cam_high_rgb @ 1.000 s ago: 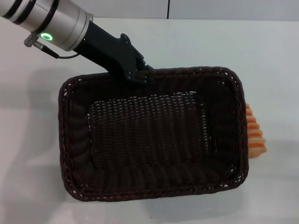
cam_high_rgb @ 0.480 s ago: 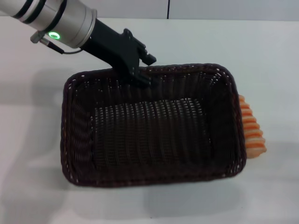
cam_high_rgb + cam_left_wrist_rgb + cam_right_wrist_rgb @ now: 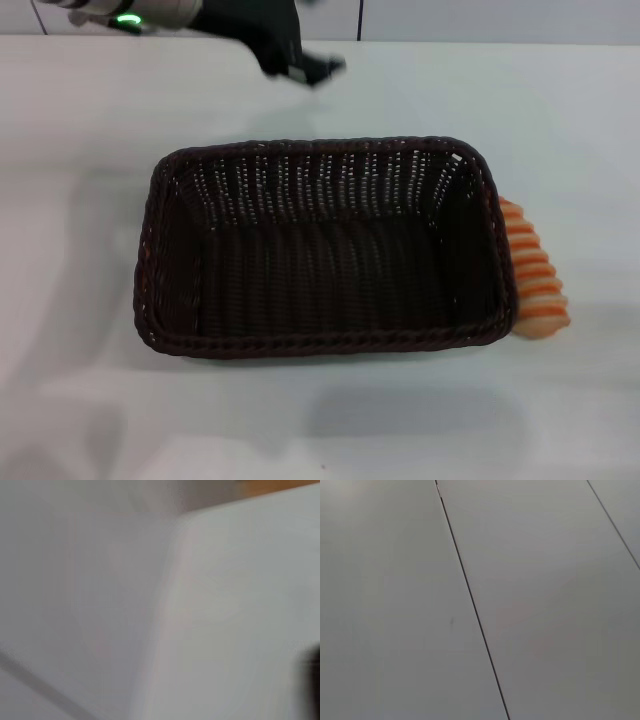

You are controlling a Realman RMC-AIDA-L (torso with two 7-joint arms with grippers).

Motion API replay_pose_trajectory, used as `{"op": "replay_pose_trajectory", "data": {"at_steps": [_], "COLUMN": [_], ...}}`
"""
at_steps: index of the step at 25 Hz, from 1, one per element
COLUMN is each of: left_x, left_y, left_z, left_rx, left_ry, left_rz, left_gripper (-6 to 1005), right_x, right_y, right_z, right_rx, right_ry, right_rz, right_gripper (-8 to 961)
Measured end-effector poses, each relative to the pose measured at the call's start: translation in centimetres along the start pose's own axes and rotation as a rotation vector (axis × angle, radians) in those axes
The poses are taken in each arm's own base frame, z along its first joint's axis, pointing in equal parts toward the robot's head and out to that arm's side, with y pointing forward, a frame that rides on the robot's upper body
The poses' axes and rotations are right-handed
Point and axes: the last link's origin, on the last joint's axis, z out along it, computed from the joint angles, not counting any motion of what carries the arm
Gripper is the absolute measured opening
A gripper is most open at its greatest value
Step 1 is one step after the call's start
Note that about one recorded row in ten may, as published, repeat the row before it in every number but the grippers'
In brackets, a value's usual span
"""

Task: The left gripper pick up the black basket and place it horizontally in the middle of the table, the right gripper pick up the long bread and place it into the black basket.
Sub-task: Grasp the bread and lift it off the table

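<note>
The black basket (image 3: 300, 149) lies flat and lengthwise across the middle of the white table (image 3: 80, 200) in the head view, and it is empty. The long bread (image 3: 535, 285), orange and cream striped, lies on the table against the basket's right end, partly hidden by the rim. My left gripper (image 3: 306, 70) is open and empty, up beyond the basket's far rim and apart from it. The left wrist view shows the blurred white table edge and a grey surface beside it. My right gripper is out of view.
The table's far edge meets a grey wall with a dark vertical seam (image 3: 360, 18). The right wrist view shows only grey panels with two thin dark seams (image 3: 470, 600).
My left gripper has let go of the basket's far rim and pulled back up and away. The basket has settled flat on the table. The bread has not moved.
</note>
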Motion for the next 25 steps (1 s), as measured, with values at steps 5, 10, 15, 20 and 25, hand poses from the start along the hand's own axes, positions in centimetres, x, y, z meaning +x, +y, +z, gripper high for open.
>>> {"op": "replay_pose_trajectory", "data": {"at_steps": [5,10,15,20,25], "left_x": [-2.0,-3.0,-6.6,-12.5,-18.2], "left_y": [0.7,1.9,2.9,3.8,5.4], "left_z": [1.1,1.8,-0.9,-2.3,-3.0], "left_rx": [0.469,0.701,1.163,1.16,1.148], "left_ry": [0.012,0.038,0.199,0.302,0.327], "left_rz": [0.183,0.263,0.199,-0.191,-0.486], "left_gripper": [794,801,801,801,801], "right_x": [0.1,0.3,0.6,1.3,3.3], "right_y": [0.1,0.4,1.2,2.2,3.5], "right_z": [-0.1,-0.1,-0.1,-0.6,-0.9], "right_rx": [-0.007,-0.027,-0.09,-0.187,-0.286], "right_ry": [0.01,0.02,0.044,0.108,0.243], "right_rz": [0.001,0.005,0.01,0.011,0.023], "right_gripper": [826,826,827,827,827]}}
